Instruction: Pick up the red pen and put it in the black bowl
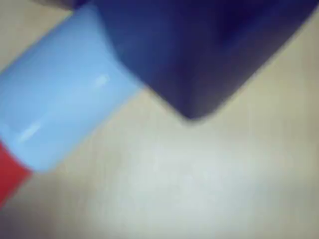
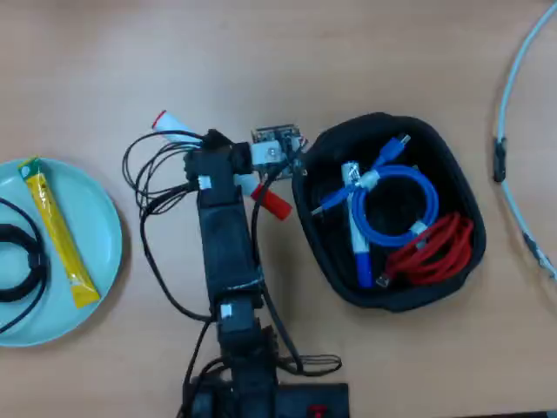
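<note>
The red pen lies slantwise under my gripper [image 2: 224, 164] in the overhead view. Its small red tip [image 2: 161, 120] pokes out at the upper left and its red cap [image 2: 272, 203] at the lower right. The blurred wrist view shows the pale barrel [image 1: 60, 104] very close at the left, with red at its lower-left end [image 1: 9, 175]. One dark finger [image 1: 189, 64] reaches down beside the barrel; the other jaw is hidden. The black bowl [image 2: 383, 300] stands just right of the pen's cap.
The bowl holds a white marker with blue ends [image 2: 356, 218], a blue cable [image 2: 418, 187] and a red cable [image 2: 435, 252]. A light-teal plate [image 2: 100, 218] at the left carries a yellow sachet [image 2: 61, 235] and a black cable [image 2: 22, 261]. A white cable [image 2: 513, 148] runs along the right edge.
</note>
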Tool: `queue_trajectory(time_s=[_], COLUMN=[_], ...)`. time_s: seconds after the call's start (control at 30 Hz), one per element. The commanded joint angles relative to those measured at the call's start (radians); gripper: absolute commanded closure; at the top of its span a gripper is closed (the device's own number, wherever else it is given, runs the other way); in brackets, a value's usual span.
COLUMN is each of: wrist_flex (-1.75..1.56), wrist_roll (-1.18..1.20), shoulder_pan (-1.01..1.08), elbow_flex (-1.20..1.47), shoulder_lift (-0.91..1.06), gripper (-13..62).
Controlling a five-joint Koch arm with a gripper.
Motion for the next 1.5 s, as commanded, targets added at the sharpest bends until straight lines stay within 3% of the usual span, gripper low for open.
queue_trajectory(time_s=[0.0, 0.57, 1.1, 1.47], wrist_flex=[0.06, 0.038, -0.028, -0.158], wrist_roll=[-0.091, -0.844, -0.939, -0.942], shoulder_pan=[0.028, 0.137, 0.468, 0.647], elbow_flex=[-0.057, -0.052, -0.049, -0.049], shoulder_lift=[0.066, 0.117, 0.098, -0.112], gripper=[56.0, 56.0, 56.0, 56.1])
